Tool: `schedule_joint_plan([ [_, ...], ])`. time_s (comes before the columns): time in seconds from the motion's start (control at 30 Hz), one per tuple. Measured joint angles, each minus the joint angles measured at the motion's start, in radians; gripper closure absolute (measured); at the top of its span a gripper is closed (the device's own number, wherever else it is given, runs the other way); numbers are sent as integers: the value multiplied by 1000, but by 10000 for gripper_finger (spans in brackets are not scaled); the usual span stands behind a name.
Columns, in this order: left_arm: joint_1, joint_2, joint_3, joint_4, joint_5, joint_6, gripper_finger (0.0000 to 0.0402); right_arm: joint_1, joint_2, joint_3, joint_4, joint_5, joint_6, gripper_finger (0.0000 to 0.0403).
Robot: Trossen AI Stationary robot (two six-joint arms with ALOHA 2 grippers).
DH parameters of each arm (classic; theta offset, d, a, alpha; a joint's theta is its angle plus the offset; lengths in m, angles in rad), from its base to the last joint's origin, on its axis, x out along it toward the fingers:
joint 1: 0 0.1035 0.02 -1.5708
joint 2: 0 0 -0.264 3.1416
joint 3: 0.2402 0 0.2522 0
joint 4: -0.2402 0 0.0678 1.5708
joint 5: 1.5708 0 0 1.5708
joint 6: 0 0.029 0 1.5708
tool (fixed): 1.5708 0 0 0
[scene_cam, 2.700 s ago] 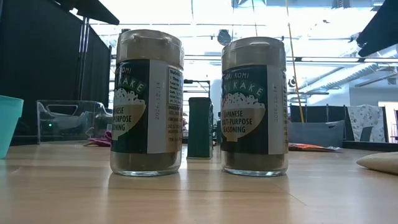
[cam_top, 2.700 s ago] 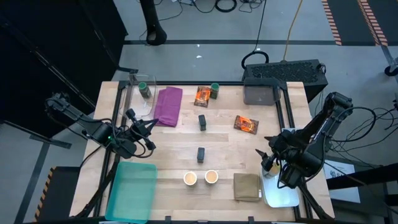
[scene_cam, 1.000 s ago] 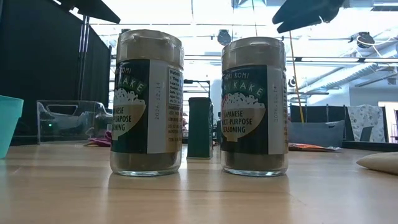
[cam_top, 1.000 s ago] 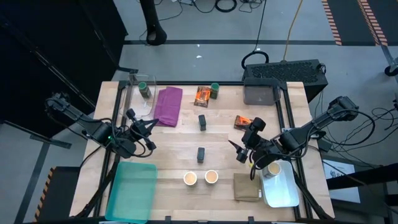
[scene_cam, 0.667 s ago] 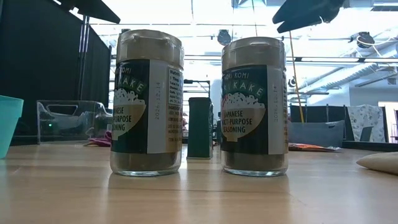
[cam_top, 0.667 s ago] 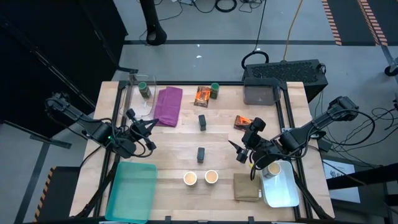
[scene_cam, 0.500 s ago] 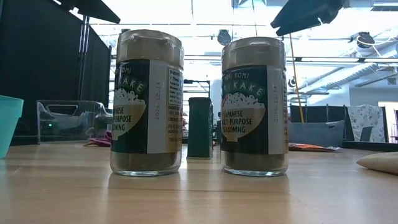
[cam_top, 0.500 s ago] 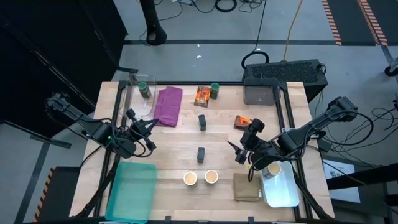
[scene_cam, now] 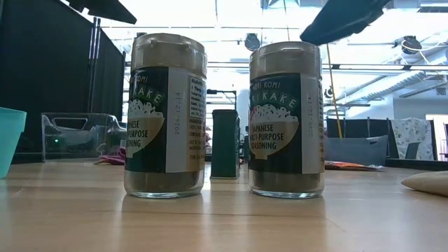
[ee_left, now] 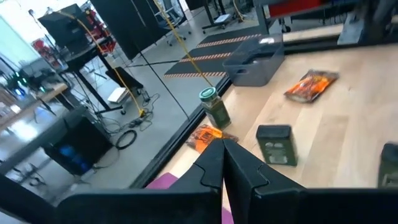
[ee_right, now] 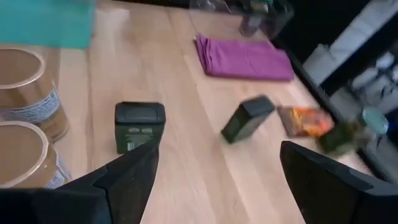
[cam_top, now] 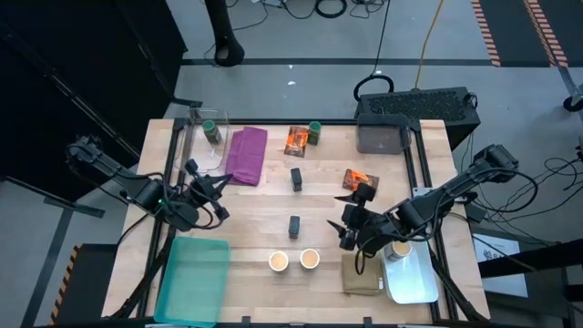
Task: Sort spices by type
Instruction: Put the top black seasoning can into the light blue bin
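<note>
Spices are left unsorted: tan-topped cups (cam_top: 293, 261) lower centre, dark blocks (cam_top: 295, 202) mid-frame, while the right gripper (cam_top: 349, 236), fingers spread and empty, has been swung leftward toward them; the left gripper (cam_top: 199, 190), clenched, waits centre-left.

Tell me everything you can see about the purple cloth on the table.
The purple cloth is a soft-looking fabric folded into a neat, flat rectangle, lying on the wooden table near its far left area. It lies just right of a clear plastic container that holds a green-lidded jar, and left of an orange packet. A fold line shows along one side in the right wrist view. Neither end effector touches it, and nothing rests on it.
</note>
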Motion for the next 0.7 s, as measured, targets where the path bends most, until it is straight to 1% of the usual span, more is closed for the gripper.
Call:
schedule_joint_plan([
  [0.17, 0, 7, 0, 47, 35, -123, 391, -6, 0, 0, 76, 4, -215, 85],
  [0.23, 0, 24, 0, 78, 56, -134, 391, -6, -4, 0, 86, 7, -302, 85],
  [0.3, 0, 46, 0, 130, 75, -129, 391, -6, -6, 0, 107, 42, -342, 85],
  [0.43, 0, 105, 0, 287, 101, -42, 391, -7, -11, 0, 113, 237, -366, 85],
  [0.57, 1, 165, 0, 498, 105, 95, 391, -6, -33, 0, 109, 383, -427, 85],
  [0.7, 28, 212, 0, 675, 105, 215, 391, -6, -70, 0, 132, 564, -497, 85],
])
